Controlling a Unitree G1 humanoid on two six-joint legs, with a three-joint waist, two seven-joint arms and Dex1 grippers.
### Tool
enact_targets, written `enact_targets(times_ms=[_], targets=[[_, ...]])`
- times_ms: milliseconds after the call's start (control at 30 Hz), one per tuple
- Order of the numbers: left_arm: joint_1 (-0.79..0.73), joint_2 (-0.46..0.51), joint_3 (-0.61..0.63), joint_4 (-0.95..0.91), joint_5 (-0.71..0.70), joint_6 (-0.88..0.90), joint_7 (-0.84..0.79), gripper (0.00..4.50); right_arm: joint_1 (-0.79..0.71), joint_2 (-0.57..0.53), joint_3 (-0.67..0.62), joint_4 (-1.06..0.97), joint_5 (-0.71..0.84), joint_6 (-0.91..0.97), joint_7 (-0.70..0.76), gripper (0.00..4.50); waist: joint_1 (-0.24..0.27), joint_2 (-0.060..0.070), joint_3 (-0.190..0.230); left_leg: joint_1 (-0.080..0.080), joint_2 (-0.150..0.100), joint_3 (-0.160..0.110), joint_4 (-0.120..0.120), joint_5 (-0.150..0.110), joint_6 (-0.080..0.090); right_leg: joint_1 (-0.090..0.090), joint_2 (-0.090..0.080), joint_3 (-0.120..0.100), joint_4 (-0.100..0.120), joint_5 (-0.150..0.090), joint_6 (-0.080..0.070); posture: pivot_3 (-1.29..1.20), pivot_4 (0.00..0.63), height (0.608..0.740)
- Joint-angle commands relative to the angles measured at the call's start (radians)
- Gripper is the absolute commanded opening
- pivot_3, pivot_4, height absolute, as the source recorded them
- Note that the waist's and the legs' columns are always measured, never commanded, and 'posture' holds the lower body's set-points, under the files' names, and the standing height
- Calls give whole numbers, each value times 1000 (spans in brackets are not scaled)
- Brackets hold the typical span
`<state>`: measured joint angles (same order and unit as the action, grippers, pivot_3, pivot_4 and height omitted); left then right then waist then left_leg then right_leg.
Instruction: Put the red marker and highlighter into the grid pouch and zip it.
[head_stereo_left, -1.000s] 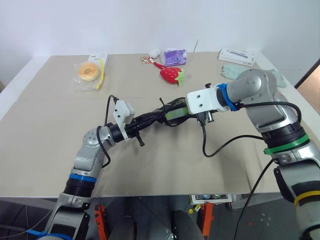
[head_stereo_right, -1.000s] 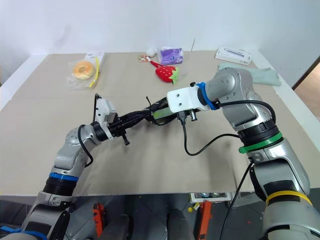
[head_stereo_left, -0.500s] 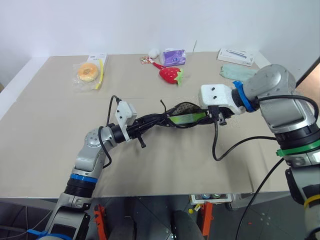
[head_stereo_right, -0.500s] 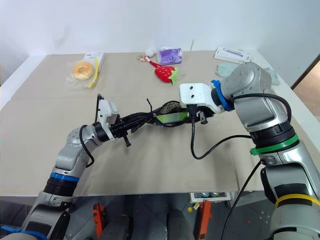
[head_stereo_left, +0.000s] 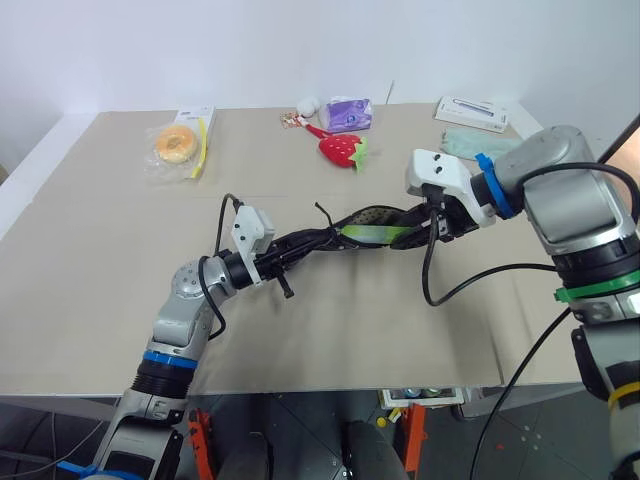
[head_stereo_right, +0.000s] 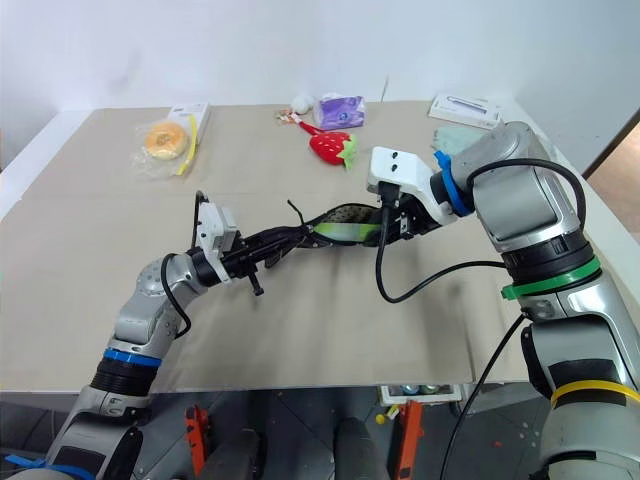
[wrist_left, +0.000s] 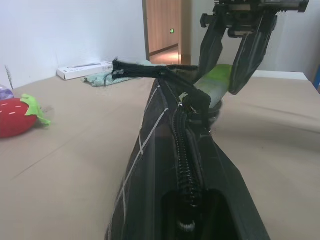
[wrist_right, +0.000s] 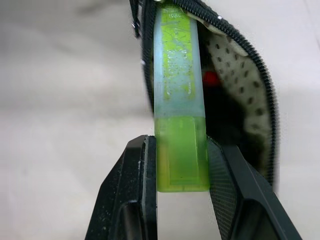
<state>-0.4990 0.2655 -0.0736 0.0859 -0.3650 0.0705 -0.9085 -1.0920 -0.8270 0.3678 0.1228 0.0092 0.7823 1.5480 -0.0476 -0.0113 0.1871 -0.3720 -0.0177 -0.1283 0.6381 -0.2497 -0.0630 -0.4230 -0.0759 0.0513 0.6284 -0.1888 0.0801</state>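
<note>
Beige tabletop (head_stereo_left: 90, 290) spreads across most of the head view. In the upper left of the frame lies a bagged doughnut (head_stereo_left: 177, 143) in clear wrap, with a flat white packet (head_stereo_left: 199, 115) just behind it. Lower and left of centre, the left gripper (head_stereo_left: 305, 243) is clamped on one end of the grid pouch (head_stereo_left: 335, 238), holding it off the table. The pouch stretches rightward to the middle of the frame, its zip parted and a spotted lining showing inside. Above it, near the top centre, sit a red strawberry toy (head_stereo_left: 342, 150), a purple packet (head_stereo_left: 349, 113) and a small white ball (head_stereo_left: 309, 104).

Right of centre, the right gripper (wrist_right: 181, 167) pinches the capped end of the highlighter (wrist_right: 177, 100) between its two black fingers (wrist_right: 137, 200). The highlighter's pale far end is poked into the pouch's open mouth. In the right wrist view a small patch of red (wrist_right: 211, 77) shows deep in the pouch beside the highlighter; it is too little to say whether it is the marker.

At the upper right lie a white box (head_stereo_left: 472, 113) and a pale green cloth (head_stereo_left: 475, 144).
</note>
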Motion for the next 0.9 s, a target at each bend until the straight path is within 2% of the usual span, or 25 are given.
enact_targets(times_ms=[33,333,700,767,900], targets=[[-2,7,-5,-44,3,-25,-9,0,-47,13,-28,-5,67,51,27,1017,0,0,0,0,0,0,0,0,0,0,0,0,0,0,0,0,150,740],[-4,1,-14,-46,0,-22,-20,0,-49,65,32,-4,37,9,-40,1017,-1,0,0,0,0,0,0,0,0,0,0,0,0,0,0,0,150,740],[7,-1,-27,-65,0,-10,-26,0,-65,133,72,16,-48,-192,-124,1017,-1,0,0,0,0,0,0,0,0,-1,0,0,0,0,0,0,150,740],[16,3,-28,-73,-2,-4,-26,0,-53,136,66,-18,-69,-329,-150,1017,-1,0,0,0,0,0,0,0,0,-1,0,0,0,0,0,0,150,740],[18,3,-28,-80,-3,5,-23,0,-40,150,41,-14,-72,-479,-186,1017,-1,0,0,0,0,0,0,0,0,-1,0,0,0,0,0,0,150,740]])
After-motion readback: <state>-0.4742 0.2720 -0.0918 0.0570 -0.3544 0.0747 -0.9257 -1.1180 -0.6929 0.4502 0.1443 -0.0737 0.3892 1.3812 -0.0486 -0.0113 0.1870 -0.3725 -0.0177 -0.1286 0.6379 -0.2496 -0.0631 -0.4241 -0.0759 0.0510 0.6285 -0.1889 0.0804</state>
